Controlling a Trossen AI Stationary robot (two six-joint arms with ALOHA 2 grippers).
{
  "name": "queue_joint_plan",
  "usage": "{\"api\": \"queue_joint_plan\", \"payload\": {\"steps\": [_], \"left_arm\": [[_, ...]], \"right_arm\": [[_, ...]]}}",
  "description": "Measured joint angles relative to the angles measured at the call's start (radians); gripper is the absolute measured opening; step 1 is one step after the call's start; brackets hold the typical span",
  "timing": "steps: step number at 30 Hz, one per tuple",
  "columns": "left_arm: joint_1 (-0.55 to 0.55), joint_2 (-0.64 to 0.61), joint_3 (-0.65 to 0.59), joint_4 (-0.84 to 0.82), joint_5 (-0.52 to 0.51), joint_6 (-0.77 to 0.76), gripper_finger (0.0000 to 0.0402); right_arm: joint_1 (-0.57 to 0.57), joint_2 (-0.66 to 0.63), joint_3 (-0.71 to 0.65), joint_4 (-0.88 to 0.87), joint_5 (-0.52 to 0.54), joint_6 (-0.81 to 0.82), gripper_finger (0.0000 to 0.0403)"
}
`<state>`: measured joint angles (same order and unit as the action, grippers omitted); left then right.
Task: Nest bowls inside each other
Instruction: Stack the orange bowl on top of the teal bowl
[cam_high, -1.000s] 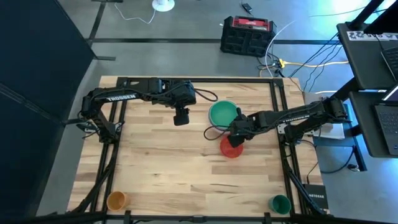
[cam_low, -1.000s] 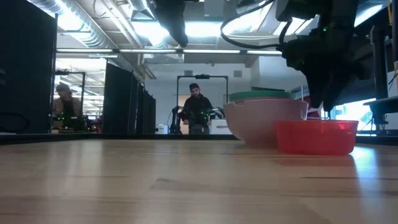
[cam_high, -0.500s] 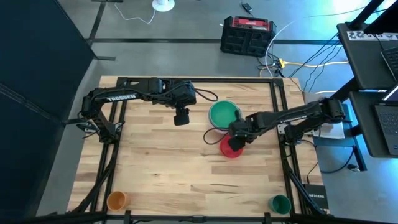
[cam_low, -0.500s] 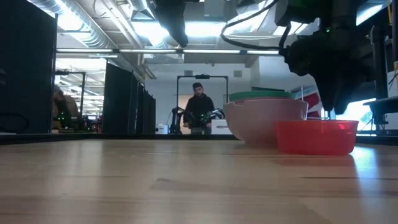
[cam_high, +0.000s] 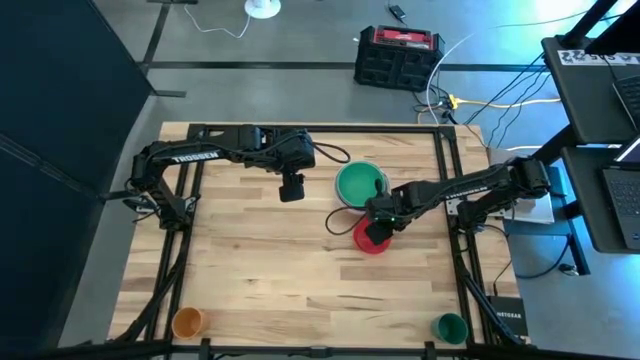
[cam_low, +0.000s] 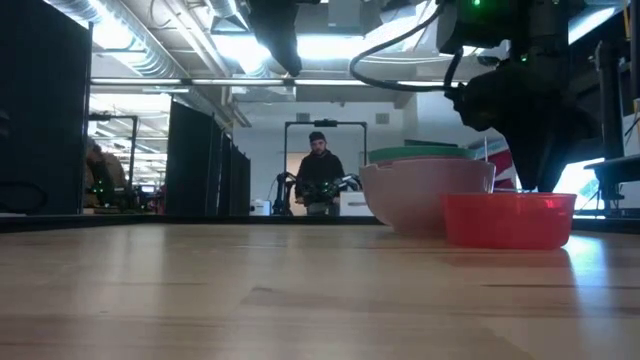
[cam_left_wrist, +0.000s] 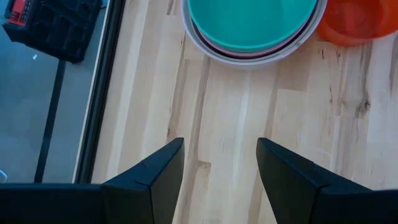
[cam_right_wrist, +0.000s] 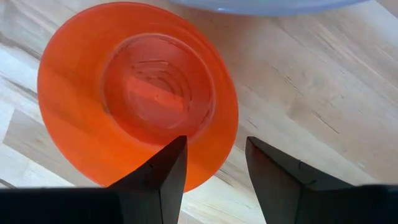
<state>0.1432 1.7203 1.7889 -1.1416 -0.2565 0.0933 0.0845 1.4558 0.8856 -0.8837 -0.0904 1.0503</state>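
At the near edge of the worktop (cam_high: 300, 290) an orange cup (cam_high: 187, 322) stood at the left corner and a green cup (cam_high: 451, 326) at the right corner, both well apart from the bowls. Farther in, right of centre, the red bowl (cam_high: 370, 240) sat upright on the wood, just beside the stack and on its near side. The right gripper (cam_high: 378, 222) hung over the red bowl's right rim with its fingers (cam_right_wrist: 158, 174) spread apart and nothing between them; in the right wrist view the rim showed in the gap below them, and whether they touched it could not be told. Beyond it stood the stack: the green bowl (cam_high: 359, 184) nested on top, inside a pink bowl (cam_low: 425, 195), with a pale outer rim showing around them in the left wrist view. In the low view the red bowl stood lower than the pink one and overlapped its right side. The left gripper (cam_high: 291, 189) hovered to the left of the stack, above bare wood, its fingers (cam_left_wrist: 155, 177) wide apart and holding nothing. Past the far edge a red and black case (cam_high: 400, 55) lay on the floor with cables near it, and a person (cam_low: 318, 185) stood in the room behind
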Motion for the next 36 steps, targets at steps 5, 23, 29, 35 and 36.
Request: {"api": "queue_joint_plan", "payload": {"steps": [5, 23, 29, 35, 36], "left_arm": [[0.0, 0.0, 0.0, 0.0, 0.0, -0.002, 0.0185], [0.0, 0.0, 0.0, 0.0, 0.0, -0.007, 0.0185], [0.0, 0.0, 0.0, 0.001, 0.0, -0.007, 0.0185], [0.001, 0.0, 0.0, 0.003, 0.0, -0.009, 0.0185], [0.001, 0.0, 0.0, 0.004, 0.0, -0.009, 0.0185]], "right_arm": [[0.0, 0.001, -0.014, 0.017, -0.008, 0.0, 0.0149], [0.014, 0.004, -0.085, 0.071, -0.034, 0.015, 0.0149], [0.013, 0.004, -0.084, 0.097, -0.02, -0.001, 0.0145], [0.013, 0.004, -0.084, 0.107, -0.023, -0.014, 0.0099], [0.013, 0.004, -0.084, 0.109, -0.024, -0.016, 0.0092]]}}
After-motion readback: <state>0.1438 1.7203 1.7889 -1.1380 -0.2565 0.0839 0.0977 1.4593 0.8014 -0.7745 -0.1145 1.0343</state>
